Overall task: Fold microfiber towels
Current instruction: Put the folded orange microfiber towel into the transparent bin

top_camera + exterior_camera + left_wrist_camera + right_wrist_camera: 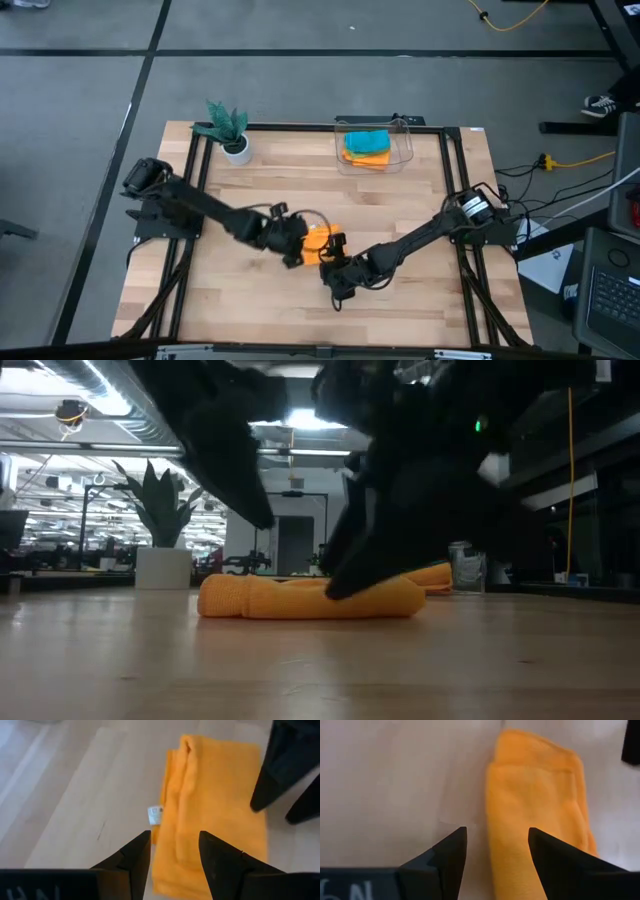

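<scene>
One orange microfiber towel (318,240) lies folded into a narrow strip flat on the table's middle; it also shows in the low view (300,598). My left gripper (297,250) is open just above its left edge, where a white tag (155,815) sticks out. My right gripper (337,265) is open at the towel's near right side, with one finger over the cloth (535,805). A second orange towel and the teal-blue towel lie in the clear bin (375,146). A strip of the lime green towel shows between them. My right gripper has one fingertip (340,586) low at the folded towel's top, coming down at a slant from the near right. I cannot tell whether it touches the cloth. My left gripper touches nothing.
The clear plastic bin stands at the table's far edge, right of centre. A small green plant in a white pot (233,132) stands at the far left. Bare wood lies to the near side and the left of the towel (220,290).
</scene>
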